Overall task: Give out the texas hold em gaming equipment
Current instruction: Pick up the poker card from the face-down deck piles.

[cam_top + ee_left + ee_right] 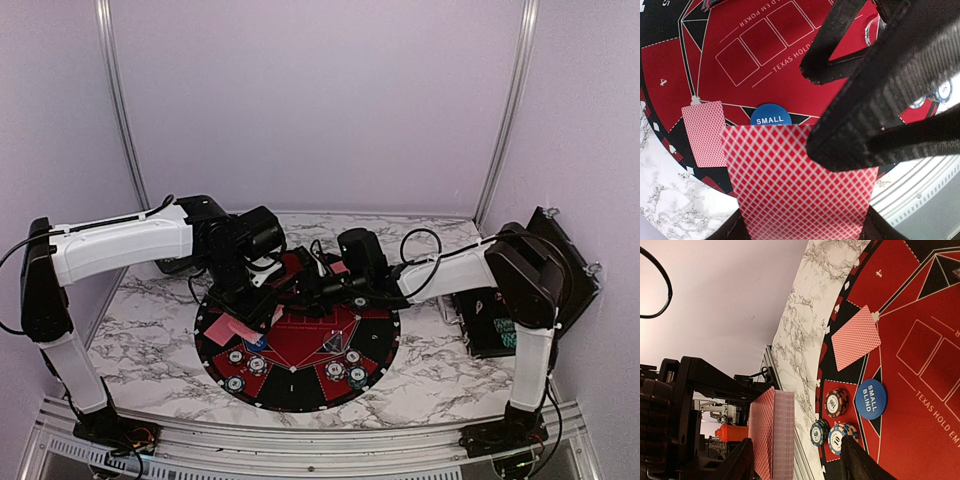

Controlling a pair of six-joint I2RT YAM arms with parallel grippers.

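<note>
1. my left claw (800, 232) is closed down on a pack of red-backed, diamond-patterned playing cards (800, 185). it pinches the near end only, so the far end sticks out free to be picked from.
2. my right claw (797, 445) stands part open and has hold of nothing. the pack's edge sits between its two fingers (742, 462), and i cannot tell whether either one touches it. i judge it is lined up to peel off the top card.
3. a single red-backed card (702, 132) lies face down ahead and to the left of my left claw. it rests on the black panel next to the red seat marked 4 near the rim of the round black-and-red felt mat (765, 45), so i take it that seat has no card yet.
4. a blue round "small blind" disc (770, 116) lies just beyond the pack's far edge. small striped round poker chips (836, 402) sit in little stacks just beside it, ahead of my right claw.
5. the mat lies flat on a white marble-patterned table (802, 330). pale lilac walls (320, 100) close in behind and at both sides. a black box-shaped case (490, 320) rests well apart from my right claw, on its outer side.
</note>
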